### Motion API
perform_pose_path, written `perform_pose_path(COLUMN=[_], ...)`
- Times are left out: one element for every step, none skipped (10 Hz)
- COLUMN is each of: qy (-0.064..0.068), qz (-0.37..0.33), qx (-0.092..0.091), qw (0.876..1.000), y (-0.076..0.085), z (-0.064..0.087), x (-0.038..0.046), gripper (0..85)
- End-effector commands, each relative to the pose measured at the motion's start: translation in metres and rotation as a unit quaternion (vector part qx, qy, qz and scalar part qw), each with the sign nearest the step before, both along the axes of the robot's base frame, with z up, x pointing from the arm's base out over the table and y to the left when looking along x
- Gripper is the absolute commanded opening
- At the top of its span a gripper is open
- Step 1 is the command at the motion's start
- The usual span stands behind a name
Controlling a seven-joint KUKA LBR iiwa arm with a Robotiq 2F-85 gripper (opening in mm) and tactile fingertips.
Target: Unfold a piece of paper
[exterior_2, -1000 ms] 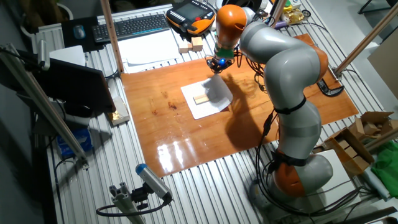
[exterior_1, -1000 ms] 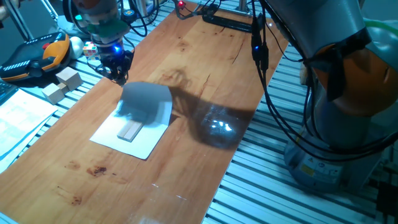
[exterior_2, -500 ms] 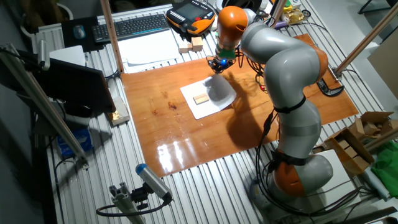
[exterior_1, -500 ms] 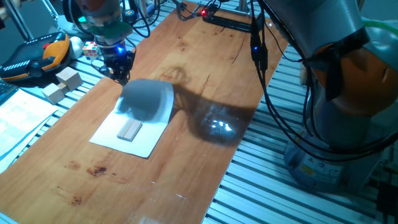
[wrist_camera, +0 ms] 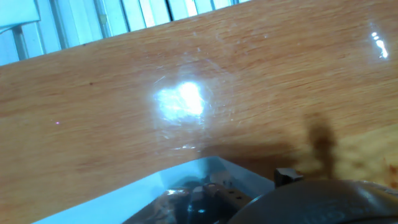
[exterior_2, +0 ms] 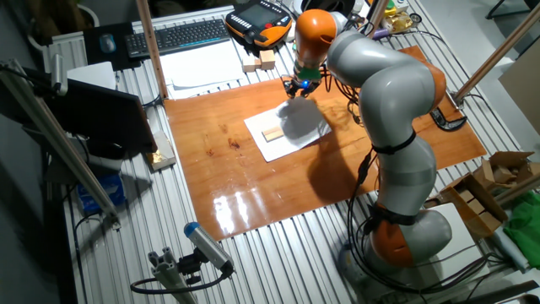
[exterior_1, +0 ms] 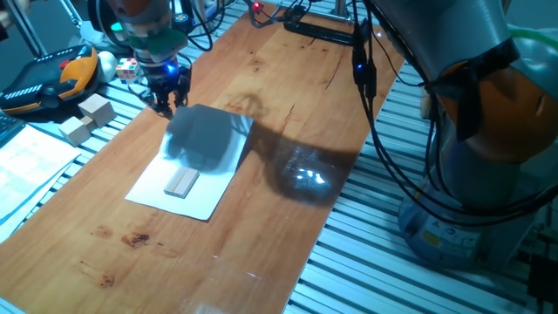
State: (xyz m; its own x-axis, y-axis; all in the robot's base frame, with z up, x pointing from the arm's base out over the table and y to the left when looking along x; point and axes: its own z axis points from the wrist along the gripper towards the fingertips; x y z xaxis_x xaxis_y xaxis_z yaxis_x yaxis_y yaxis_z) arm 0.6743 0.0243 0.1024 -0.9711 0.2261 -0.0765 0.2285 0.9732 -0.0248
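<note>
Gripper (exterior_1: 166,103) pinches one piece of paper (exterior_1: 187,161) — one wooden block (exterior_1: 182,182) on it.

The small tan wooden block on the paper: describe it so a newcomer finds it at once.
On the long wooden table, find the plain white sheet of paper. The small tan wooden block lies on its flat half; the other blocks sit off the table, beside the printed sheets.

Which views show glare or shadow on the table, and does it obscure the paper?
One fixed view: a glare patch on the wooden table sits inside the arm's dark shadow, beside the piece of paper, whose raised flap looks grey. The other fixed view: glare near the table's front edge, clear of the paper. Hand view: a bright glare spot on the wood; the paper's edge at the bottom is soft and the gripper mostly out of frame.
</note>
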Motion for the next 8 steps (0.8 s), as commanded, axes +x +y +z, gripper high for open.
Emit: perform_pose_path(qy=[-0.003, -0.006, -0.007, -0.007, -0.007, -0.007, -0.009, -0.010], qz=[0.001, 0.004, 0.009, 0.018, 0.028, 0.036, 0.041, 0.047], qx=[-0.004, -0.006, -0.012, -0.016, -0.020, -0.023, -0.025, -0.026], qw=[1.000, 1.000, 1.000, 1.000, 0.999, 0.999, 0.999, 0.999], y=[-0.002, -0.004, -0.004, -0.006, -0.007, -0.009, -0.012, -0.014], z=[0.002, 0.003, 0.002, 0.002, 0.000, -0.003, -0.006, -0.009], x=[0.0003, 0.0003, 0.0002, 0.0002, 0.0004, 0.0008, 0.0012, 0.0017], gripper=[47.3, 48.0, 48.3, 49.0, 50.7, 51.0, 51.7, 52.0])
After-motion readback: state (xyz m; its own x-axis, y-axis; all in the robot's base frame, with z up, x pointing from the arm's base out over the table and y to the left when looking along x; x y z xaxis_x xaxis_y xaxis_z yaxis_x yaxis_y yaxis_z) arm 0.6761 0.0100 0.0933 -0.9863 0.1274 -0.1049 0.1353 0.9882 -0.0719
